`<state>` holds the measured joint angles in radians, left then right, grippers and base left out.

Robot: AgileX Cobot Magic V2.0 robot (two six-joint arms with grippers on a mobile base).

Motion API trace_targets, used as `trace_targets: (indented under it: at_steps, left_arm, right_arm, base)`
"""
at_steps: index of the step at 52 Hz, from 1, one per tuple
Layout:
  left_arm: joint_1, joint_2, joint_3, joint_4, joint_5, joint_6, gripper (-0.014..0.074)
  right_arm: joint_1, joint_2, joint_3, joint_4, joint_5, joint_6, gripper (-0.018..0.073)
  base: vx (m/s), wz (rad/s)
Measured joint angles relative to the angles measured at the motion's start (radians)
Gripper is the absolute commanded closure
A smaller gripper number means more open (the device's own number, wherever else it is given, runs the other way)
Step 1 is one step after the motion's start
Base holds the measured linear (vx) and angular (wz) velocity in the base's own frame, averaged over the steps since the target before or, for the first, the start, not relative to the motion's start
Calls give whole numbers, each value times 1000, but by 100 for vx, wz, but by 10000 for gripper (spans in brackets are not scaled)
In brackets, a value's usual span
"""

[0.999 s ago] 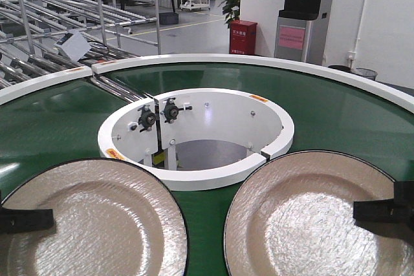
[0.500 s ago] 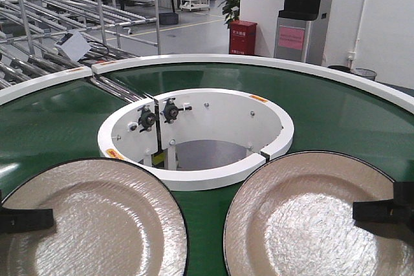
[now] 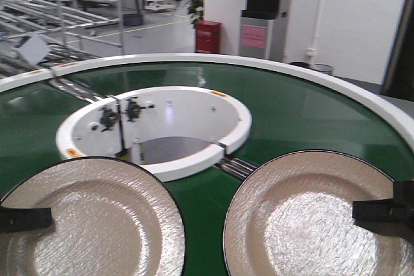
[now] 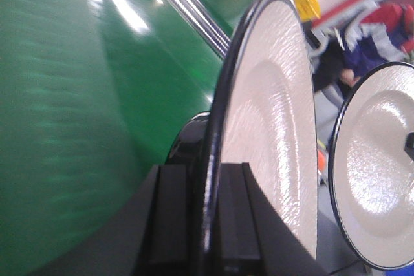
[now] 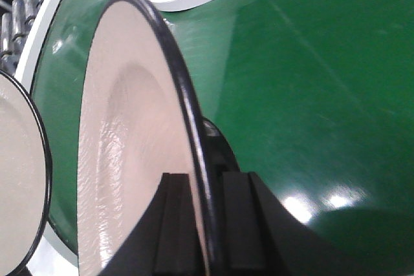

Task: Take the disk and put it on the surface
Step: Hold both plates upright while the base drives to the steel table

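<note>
Green conveyor belt (image 3: 310, 108), factory hall behind. L gripper (image 4: 206, 224) clamped on left disk (image 4: 272, 127) outer rim, R gripper (image 5: 206, 224) likewise on right disk (image 5: 129, 159); disks tilted, extending inward, side by side over belt. Placement surface not in view.

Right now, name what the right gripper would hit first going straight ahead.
Past the right disk it clamps, the right gripper likely meets the green belt first.

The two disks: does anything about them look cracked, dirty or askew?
Only their tilt stands out. The left disk, gripped at its rim by the left pincer, and the right disk, gripped by the right pincer, both look whole and clean over the green belt.
</note>
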<state>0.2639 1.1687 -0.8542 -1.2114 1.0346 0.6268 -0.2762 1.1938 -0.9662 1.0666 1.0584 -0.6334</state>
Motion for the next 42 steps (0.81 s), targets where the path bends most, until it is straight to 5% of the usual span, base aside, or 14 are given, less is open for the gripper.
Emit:
trace_targets:
  at_steps: [42]
  left_arm:
    - [0,0,0,0,8,0,598]
  right_arm:
    - [0,0,0,0,-3,0,568]
  base:
    - [-16,-60]
